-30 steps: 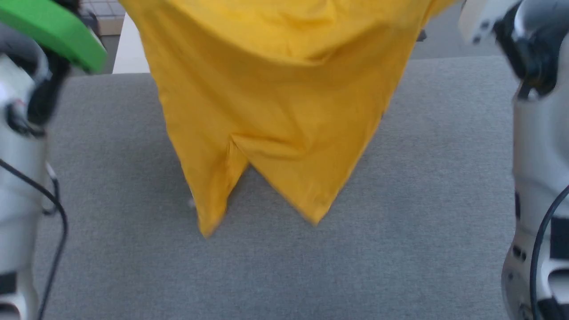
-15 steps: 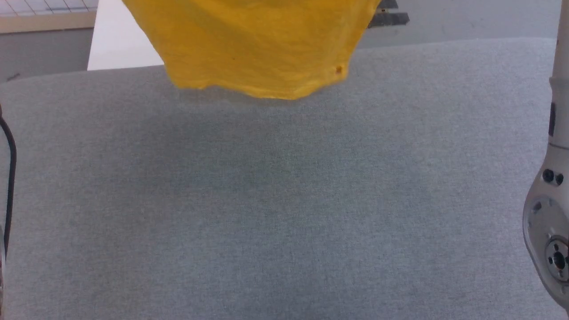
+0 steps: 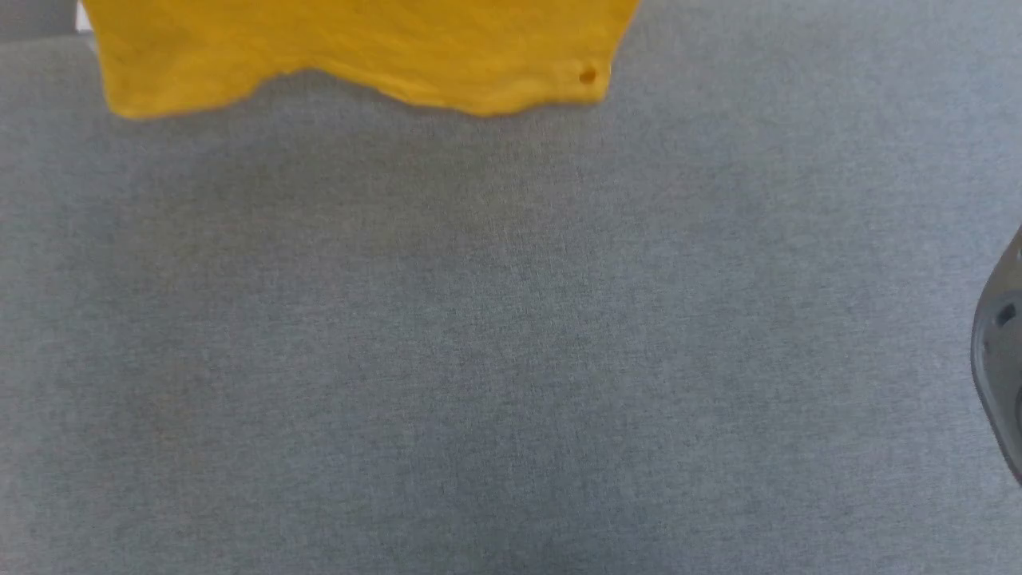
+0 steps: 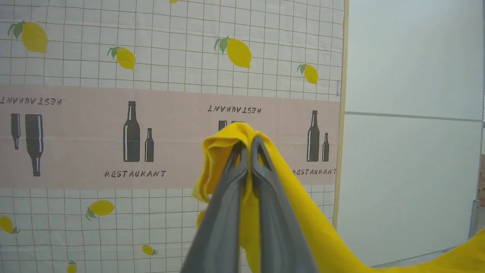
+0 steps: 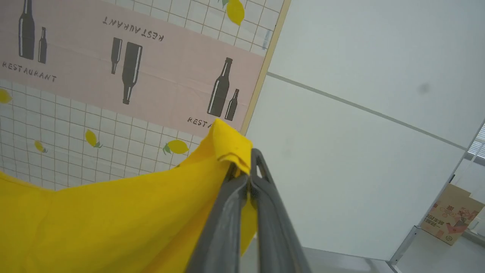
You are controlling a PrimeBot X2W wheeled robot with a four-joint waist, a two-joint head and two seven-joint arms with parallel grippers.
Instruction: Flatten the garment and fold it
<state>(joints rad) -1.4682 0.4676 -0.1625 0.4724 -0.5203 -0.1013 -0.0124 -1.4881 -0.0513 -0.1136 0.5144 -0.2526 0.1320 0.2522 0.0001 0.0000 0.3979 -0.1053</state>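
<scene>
Dark grey and long-fingered, the left gripper point(image 4: 249, 143) is pinched tight on a bunched corner of the garment point(image 4: 303, 220); yellow cloth wraps over both tips and runs down and away to the right of that view. The right gripper point(image 5: 247, 163) is likewise clamped on a corner, where a small folded flap of the same yellow cotton stands above its tips and the cloth falls off in a broad sheet to the left. Behind both grips is a backdrop point(image 4: 132, 113) printed with lemons, bottles and the word RESTAURANT, then plain white wall, and a cardboard box point(image 5: 451, 218) stands on the floor at the far right.

In the head view the shirt's wavy lower hem hangs across the top, over the far part of the grey fabric worktop point(image 3: 511, 335). Whether the hem touches the surface I cannot tell. The printed pattern is not in sight.

As I judge it, the task is at an early stage. The shirt is held up and spread between two corners, which helps the flattening, but it is not yet laid out on the worktop, and no fold has been made.
</scene>
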